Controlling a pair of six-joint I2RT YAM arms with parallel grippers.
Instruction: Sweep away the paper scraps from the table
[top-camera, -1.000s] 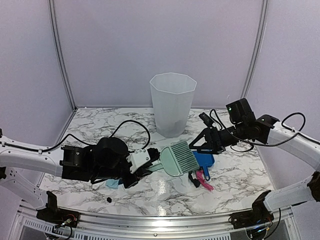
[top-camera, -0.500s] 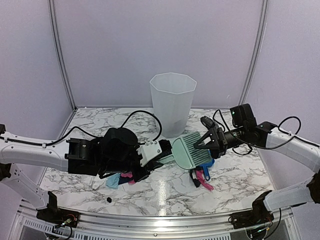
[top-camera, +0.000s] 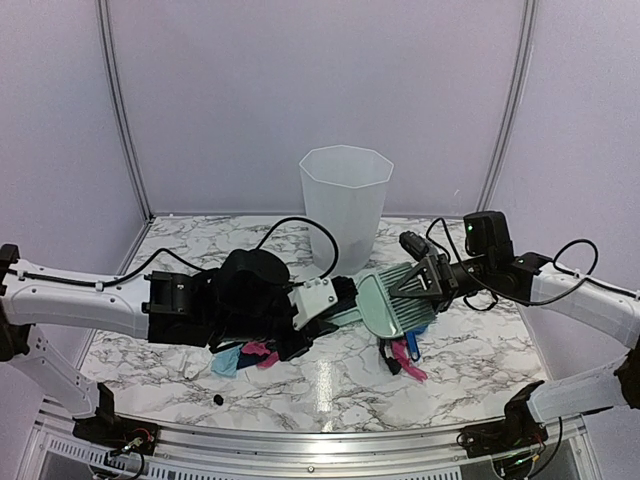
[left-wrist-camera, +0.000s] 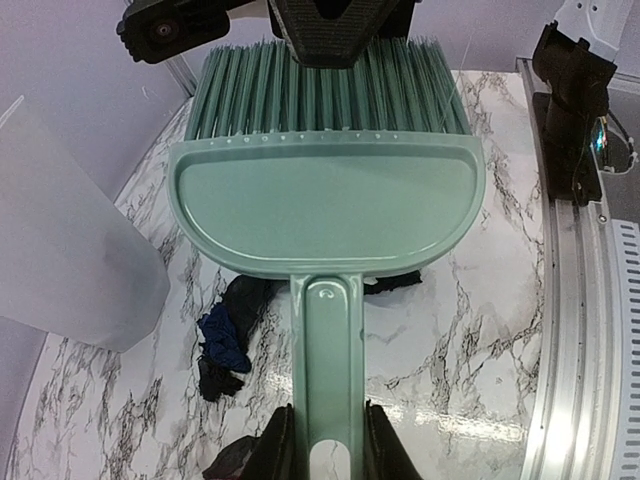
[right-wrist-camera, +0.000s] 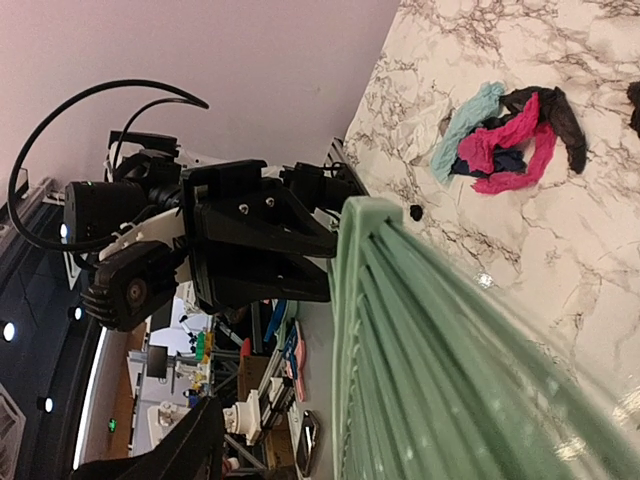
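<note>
left claw (left-wrist-camera: 325, 452) clamped tight on the handle of the pale green hand brush (left-wrist-camera: 325, 195), which is held up off the counter (top-camera: 480, 355) with its bristles pointing at the right claw (top-camera: 425, 280). that one's right at the bristle tips, apart or together, can't tell. navy and black paper scraps (left-wrist-camera: 222, 345) lie on the marble under the brush, a pink and light blue bunch sits by the left arm, and more pink is below the right claw. translucent bin (top-camera: 345, 205) stands behind.

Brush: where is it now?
Top view, centre-right: the brush is held by the left gripper, in front of the white bin, bristles at the right gripper.
</note>
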